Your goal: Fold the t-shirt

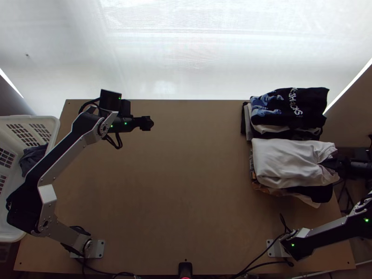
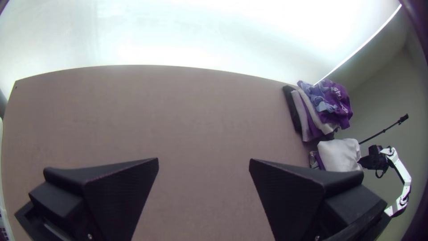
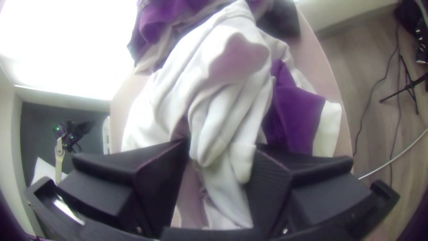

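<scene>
Where the right claw (image 3: 221, 145) stood, at 3 o'clock on the worktop (image 1: 186, 186) (12 at the far edge), its fingers were parted, white folds loose between them and, as I judged, not pinched. Those folds belonged to the white t-shirt (image 1: 290, 162), roughly folded, bunched near the claw, atop a lower pile (image 1: 316, 192). Likely light, limp, quick to crease; best taken by an outer hem, top garment only, since the dark cloth beneath could drag along. Folded stack (image 1: 302, 109) at 2 o'clock, close enough to snag. Left claw (image 2: 203, 161) agape at 11, holding nothing. White basket (image 1: 46, 120) at 9, dark garment (image 1: 30, 158) inside.
</scene>
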Robot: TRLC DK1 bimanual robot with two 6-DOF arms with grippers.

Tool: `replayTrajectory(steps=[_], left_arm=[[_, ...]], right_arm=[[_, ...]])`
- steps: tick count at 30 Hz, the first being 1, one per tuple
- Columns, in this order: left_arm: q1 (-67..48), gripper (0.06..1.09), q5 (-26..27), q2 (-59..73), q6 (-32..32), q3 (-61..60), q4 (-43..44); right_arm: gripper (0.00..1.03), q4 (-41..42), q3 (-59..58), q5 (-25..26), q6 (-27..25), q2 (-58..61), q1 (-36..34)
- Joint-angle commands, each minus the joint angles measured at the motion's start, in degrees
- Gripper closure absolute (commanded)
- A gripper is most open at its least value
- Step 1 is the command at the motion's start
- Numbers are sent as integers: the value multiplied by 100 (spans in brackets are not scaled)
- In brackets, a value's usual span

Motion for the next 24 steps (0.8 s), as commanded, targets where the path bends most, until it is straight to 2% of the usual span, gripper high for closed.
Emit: replayTrajectory(steps=[1,3,4,6,8,12,14,18,22,24], left_arm=[[28,10,-5,3,-10,10,1],[28,10,-5,3,-10,10,1],[36,10,-5,3,-10,10,1],[36,10,-5,12,-10,2,1],[28,10,-5,12,-28,-7,9],[28,10,-5,12,-54,-16,1],[28,10,-5,3,-63,-34,1],[36,10,-5,-23,-63,-77,9],[98,10,-5,-102,-80,-139,9],[142,10,-5,-173,-98,-192,9]], right_arm=[[30,-3,66,156,113,-347,-16],[9,120,57,482,280,-558,-7],[4,243,57,640,385,-717,-7],[4,762,48,921,799,-1077,2],[4,999,118,991,957,-1420,2],[4,1008,417,965,1150,-2017,292],[4,981,470,859,1247,-2237,740],[4,937,294,868,1308,-2052,1461],[4,1016,197,921,1343,-1393,1549],[4,1122,171,1246,1361,-1156,1540]])
